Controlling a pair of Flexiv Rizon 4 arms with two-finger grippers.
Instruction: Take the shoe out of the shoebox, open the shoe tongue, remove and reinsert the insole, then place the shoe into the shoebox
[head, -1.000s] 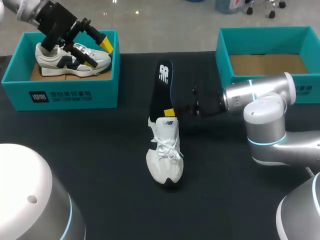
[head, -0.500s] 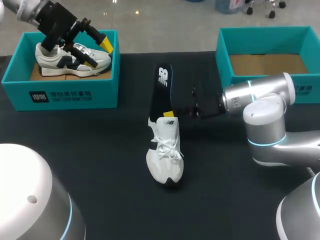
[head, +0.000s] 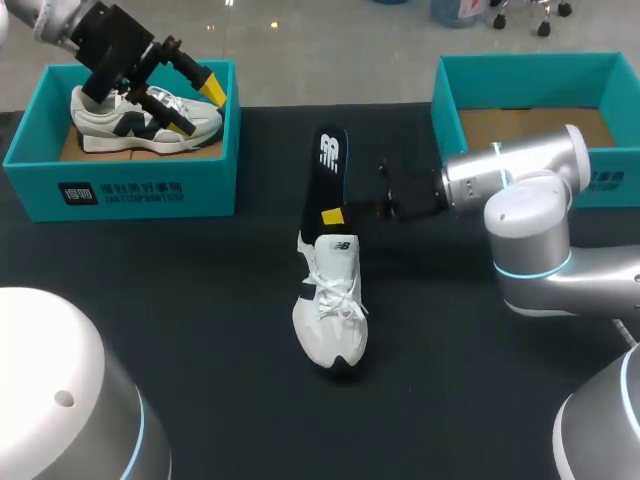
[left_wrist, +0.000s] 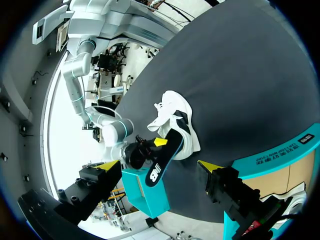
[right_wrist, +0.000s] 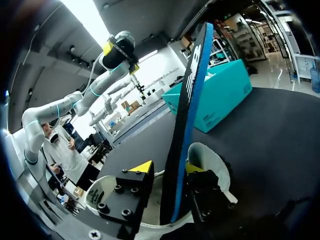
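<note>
Insole upright within right gripper

Black table, matte cloth top. Far left corner: a teal box, black print on its front wall. Inside it a white sneaker with a dark side mark, upright on its sole, toe toward the table's middle.

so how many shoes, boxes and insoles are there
shoes: 2, loose shoe and boxed shoe
boxes: 2, left box and right box
insole: 1
total: 5
</note>
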